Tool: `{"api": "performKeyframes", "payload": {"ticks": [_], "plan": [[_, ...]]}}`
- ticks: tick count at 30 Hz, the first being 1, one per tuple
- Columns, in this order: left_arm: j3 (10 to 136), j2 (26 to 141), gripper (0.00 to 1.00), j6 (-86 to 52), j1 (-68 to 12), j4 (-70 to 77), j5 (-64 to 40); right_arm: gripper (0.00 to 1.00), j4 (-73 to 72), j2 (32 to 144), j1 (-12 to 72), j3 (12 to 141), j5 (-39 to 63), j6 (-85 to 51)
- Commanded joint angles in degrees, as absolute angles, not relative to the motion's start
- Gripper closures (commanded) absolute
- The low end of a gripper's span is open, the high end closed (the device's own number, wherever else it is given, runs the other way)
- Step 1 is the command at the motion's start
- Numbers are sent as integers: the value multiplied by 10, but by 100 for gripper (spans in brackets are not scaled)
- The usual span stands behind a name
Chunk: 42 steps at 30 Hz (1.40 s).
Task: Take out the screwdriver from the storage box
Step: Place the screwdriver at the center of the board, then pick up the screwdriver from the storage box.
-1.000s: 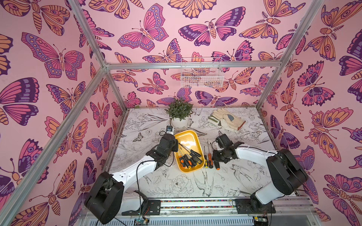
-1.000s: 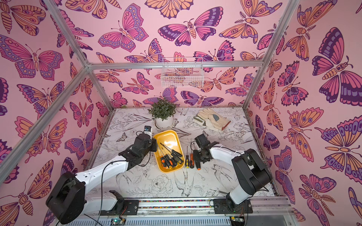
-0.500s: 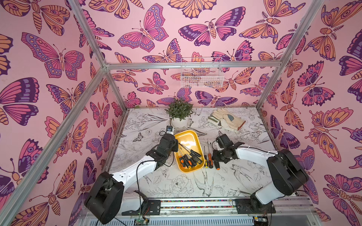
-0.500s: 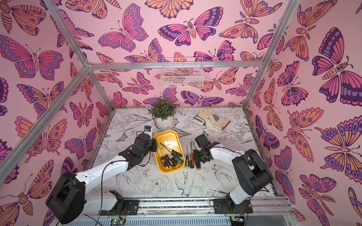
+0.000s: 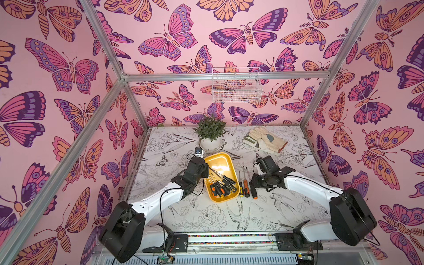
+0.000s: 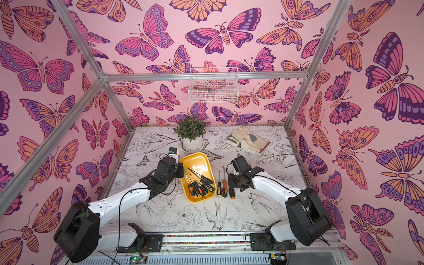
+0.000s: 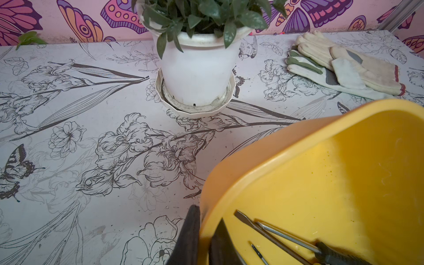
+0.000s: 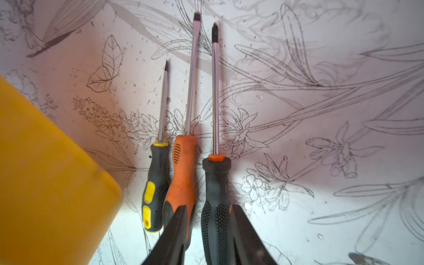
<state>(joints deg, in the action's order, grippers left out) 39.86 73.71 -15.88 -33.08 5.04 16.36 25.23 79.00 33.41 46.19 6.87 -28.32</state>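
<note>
Left gripper (image 7: 206, 215): pinched shut on the storage box (image 7: 298, 142) rim, one finger inside, one outside.
Right gripper (image 8: 208, 206): stood narrowly apart, straddling the black-handled screwdriver (image 8: 215, 174) without clamping it (a gap showed on one side).
Black-handled screwdriver: lay flat on the table (image 8: 321, 206), outside the box, just beside the orange-handled screwdriver (image 8: 183, 174).
In the box: several screwdrivers (image 5: 221, 185), piled at one end.
Step, as judged: letting go; best done by widening evenly, then lifting straight up, clear of the neighbouring handle.

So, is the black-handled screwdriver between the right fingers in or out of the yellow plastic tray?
Out: the black-handled screwdriver lies on the floral table, outside the yellow plastic tray.
</note>
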Motion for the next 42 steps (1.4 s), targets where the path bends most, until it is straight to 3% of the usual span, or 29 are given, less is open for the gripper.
{"api": "performKeyframes", "payload": {"ticks": [1, 9, 19, 42], "plan": [[385, 714, 100, -140, -334, 24, 161, 64, 297, 747, 357, 495, 51, -290], [387, 716, 100, -139, -334, 24, 149, 63, 352, 729, 480, 585, -36, -298], [386, 714, 100, -141, -334, 24, 148, 64, 347, 830, 570, 666, -67, -273], [385, 710, 100, -138, -334, 21, 145, 68, 404, 1006, 583, 784, -124, -213]]}}
